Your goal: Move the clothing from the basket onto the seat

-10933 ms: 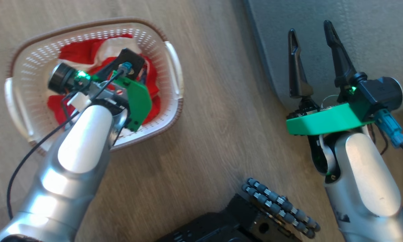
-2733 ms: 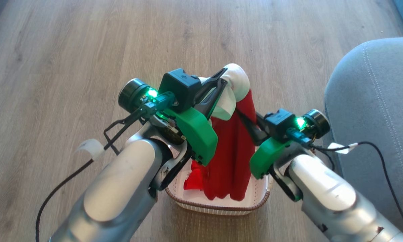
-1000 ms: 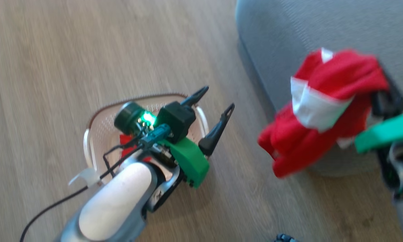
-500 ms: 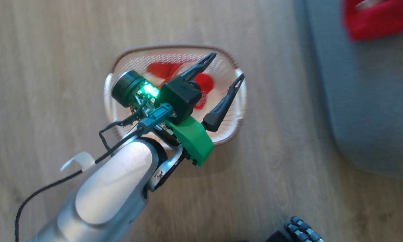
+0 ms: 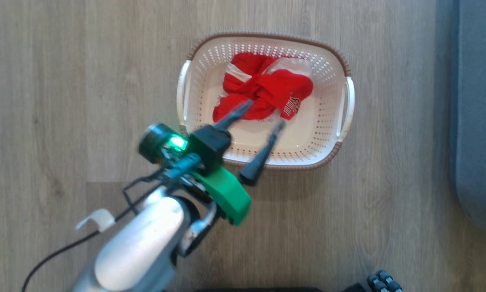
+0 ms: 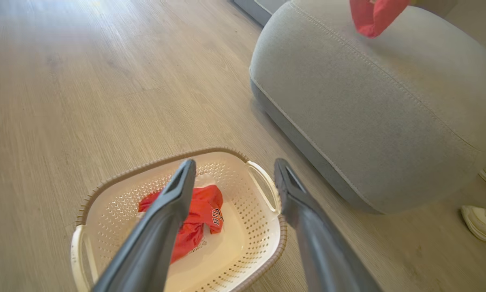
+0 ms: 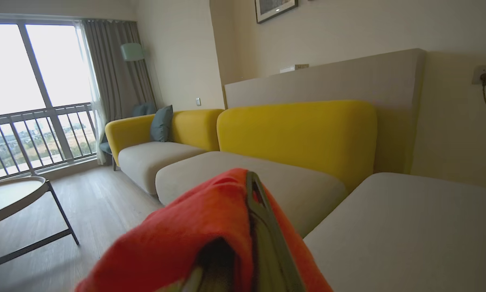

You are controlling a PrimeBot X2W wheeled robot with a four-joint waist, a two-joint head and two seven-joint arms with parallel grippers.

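Two red garments, two arms at work in a living room: the left gripper [image 5: 265,113] hovers with its dark fingers spread wide above the near rim of the basket [image 5: 267,36], which stands on the wood floor [image 5: 84,81]. The right gripper [image 7: 247,182] is clamped tight on a carried garment [image 7: 194,231], the cloth draped over its fingers and hanging above the grey seat [image 6: 380,105], well apart from the basket

A crumpled garment [image 5: 267,89] – red with white bands and a printed patch – lies bunched on the basket floor, towards the far wall. From the left wrist view it sits ahead of and below the open jaws, partly behind one finger. Its long axis appears to run slantwise along the basket's length, and one end comes close under the left fingertips in the head view. The left arm is plainly the nearer of the two; the coming pick looks to hinge on a drop forward and down onto that bundle, jaws straddling its narrow width rather than its length
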